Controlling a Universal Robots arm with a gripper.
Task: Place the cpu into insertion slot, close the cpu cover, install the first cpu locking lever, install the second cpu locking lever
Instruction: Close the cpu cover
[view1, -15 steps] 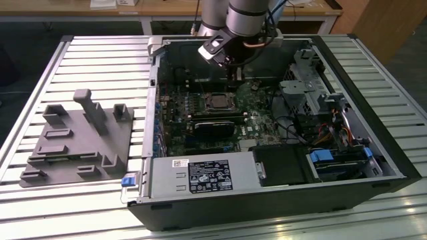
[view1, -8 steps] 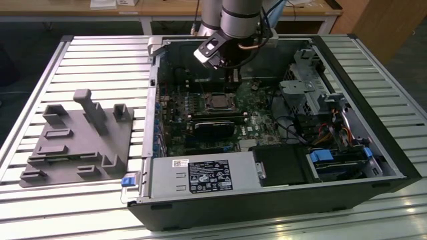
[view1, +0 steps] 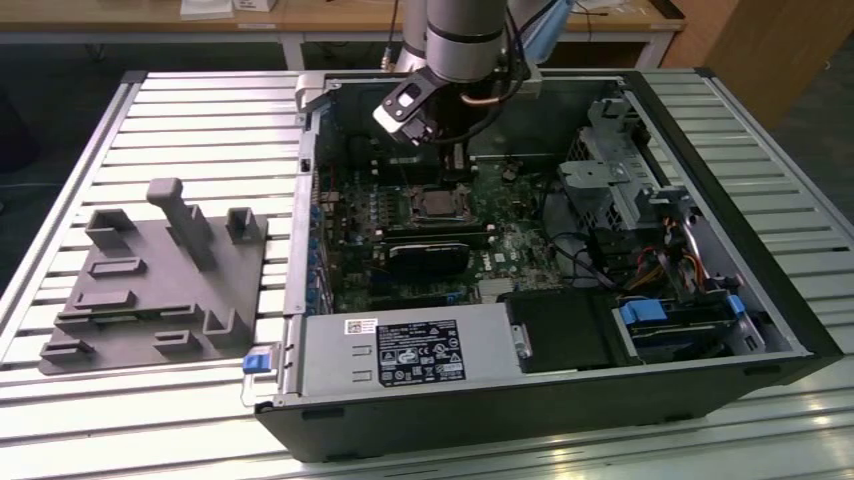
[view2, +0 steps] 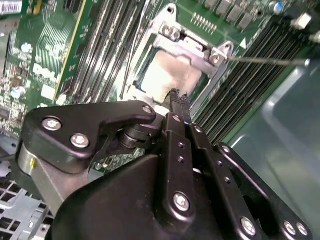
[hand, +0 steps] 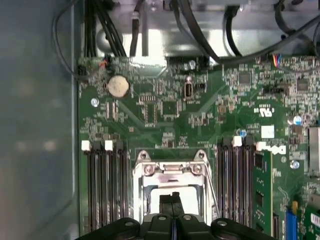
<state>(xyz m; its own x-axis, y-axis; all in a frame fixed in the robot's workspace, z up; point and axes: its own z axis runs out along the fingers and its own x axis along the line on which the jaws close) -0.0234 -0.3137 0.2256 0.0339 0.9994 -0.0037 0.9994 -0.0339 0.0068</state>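
The cpu (view2: 167, 75) shows its dull silvery top in the insertion slot (view1: 434, 205) on the green motherboard. The cpu cover (view2: 192, 47), a silvery frame, lies flat over it; its window shows the cpu (hand: 155, 195) in the first wrist view too. My gripper (view2: 176, 95) hangs just above the cover's edge, its black fingers pressed together with nothing between them. In the first wrist view the gripper (hand: 172, 196) sits over the cover (hand: 172, 169). A thin wire locking lever (view2: 265, 61) sticks out sideways from the socket; whether it is latched I cannot tell.
Long black memory slots (hand: 105, 185) flank the socket on both sides. A black card (view1: 434, 250) lies below the socket in the exterior view. A drive cage (view1: 614, 180) and cables fill the case's right. A grey fixture block (view1: 154, 290) sits outside at the exterior view's left.
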